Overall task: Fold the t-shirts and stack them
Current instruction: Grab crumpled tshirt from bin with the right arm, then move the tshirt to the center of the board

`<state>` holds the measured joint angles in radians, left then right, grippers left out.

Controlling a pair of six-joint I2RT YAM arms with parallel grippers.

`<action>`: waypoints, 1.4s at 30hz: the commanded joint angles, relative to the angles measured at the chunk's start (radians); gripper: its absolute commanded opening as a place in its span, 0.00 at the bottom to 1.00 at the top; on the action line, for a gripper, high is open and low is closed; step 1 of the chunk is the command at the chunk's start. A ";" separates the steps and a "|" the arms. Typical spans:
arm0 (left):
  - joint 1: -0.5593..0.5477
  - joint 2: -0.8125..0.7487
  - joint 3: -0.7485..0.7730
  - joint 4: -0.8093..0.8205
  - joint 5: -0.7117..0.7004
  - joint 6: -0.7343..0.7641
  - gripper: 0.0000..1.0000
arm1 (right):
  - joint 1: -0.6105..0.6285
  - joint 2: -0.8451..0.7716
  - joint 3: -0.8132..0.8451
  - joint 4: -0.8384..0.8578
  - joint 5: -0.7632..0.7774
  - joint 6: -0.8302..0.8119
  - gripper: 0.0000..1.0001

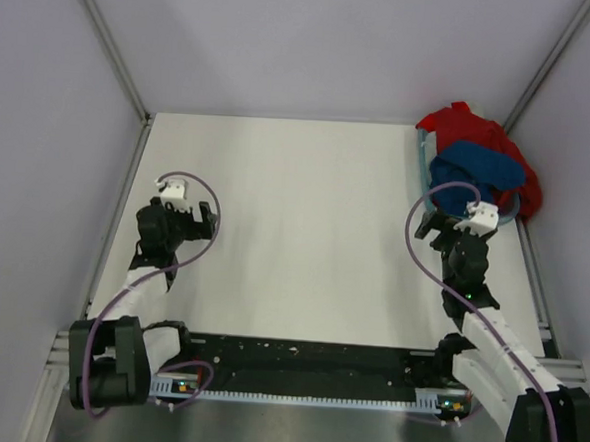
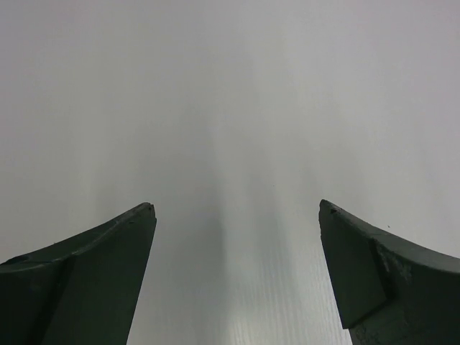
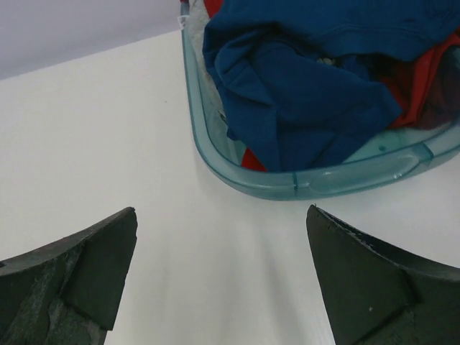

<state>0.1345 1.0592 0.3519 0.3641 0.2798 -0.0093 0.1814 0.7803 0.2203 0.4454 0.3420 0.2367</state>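
Note:
A crumpled navy blue t-shirt lies on top of a red t-shirt in a light blue basket at the table's far right corner. In the right wrist view the navy shirt fills the basket, with red cloth beneath it; its print is hidden. A bit of grey cloth shows at the basket's left wall. My right gripper is open and empty, just short of the basket's near rim. My left gripper is open and empty over bare white table at the left.
The white table is enclosed by pale walls with metal frame posts at the back corners. The arm bases and a black rail run along the near edge.

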 commanded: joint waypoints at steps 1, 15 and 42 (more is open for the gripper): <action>-0.003 0.015 0.120 -0.083 0.047 0.044 0.99 | -0.055 0.089 0.264 -0.195 -0.133 0.012 0.99; -0.003 0.166 0.269 -0.395 0.185 0.279 0.91 | -0.296 0.882 1.080 -0.638 -0.435 -0.016 0.83; -0.001 0.128 0.285 -0.401 0.156 0.276 0.91 | -0.234 0.442 1.442 -0.282 -0.587 -0.001 0.00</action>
<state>0.1345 1.2308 0.5987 -0.0547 0.4511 0.2642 -0.1059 1.2667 1.5284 -0.1371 -0.0570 0.1444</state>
